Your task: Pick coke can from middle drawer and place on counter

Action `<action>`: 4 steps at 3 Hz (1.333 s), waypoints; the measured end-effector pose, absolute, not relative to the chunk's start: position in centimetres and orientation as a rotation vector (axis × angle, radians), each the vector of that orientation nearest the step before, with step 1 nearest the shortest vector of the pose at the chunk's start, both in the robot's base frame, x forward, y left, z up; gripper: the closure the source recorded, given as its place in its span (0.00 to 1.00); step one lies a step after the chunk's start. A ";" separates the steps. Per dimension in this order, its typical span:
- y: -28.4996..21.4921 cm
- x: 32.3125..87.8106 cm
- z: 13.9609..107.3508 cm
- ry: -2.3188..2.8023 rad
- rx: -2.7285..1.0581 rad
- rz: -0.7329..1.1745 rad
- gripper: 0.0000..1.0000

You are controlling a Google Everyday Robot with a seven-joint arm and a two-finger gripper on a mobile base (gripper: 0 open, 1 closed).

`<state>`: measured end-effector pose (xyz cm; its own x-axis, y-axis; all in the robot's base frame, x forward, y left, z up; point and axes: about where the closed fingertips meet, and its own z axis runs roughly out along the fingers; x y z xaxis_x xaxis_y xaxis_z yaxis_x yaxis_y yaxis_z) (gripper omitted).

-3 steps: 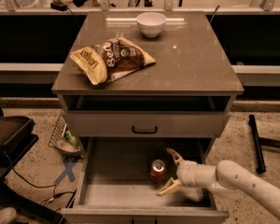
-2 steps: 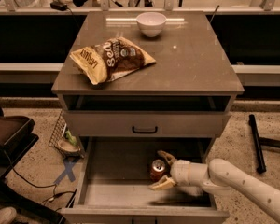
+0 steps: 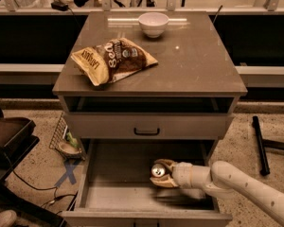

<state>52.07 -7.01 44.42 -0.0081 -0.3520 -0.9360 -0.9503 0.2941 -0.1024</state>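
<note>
The coke can [image 3: 156, 170], small with a silver top, stands on the grey floor of the open middle drawer [image 3: 118, 174], right of centre. My gripper [image 3: 160, 173] reaches in from the right on a white arm, low inside the drawer. Its fingers [image 3: 164, 163] sit on either side of the can and are still closing on it. The counter [image 3: 194, 65] is the glossy grey-brown top of the cabinet, above the drawer.
A brown chip bag [image 3: 111, 60] lies on the counter's left half and a white bowl [image 3: 153, 24] stands at its back edge. A closed drawer front with a black handle [image 3: 146, 131] sits above the open drawer. Cables and objects lie on the floor at left.
My gripper has moved left to the can, and its fingers have narrowed from wide open to partly open around it. The can has stayed in place.
</note>
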 end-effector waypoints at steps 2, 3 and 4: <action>-6.2 51.1 45.3 1.571 -1.249 0.826 1.00; -7.3 51.6 48.7 1.608 -1.252 0.946 1.00; -10.2 51.8 54.8 1.619 -1.252 1.043 1.00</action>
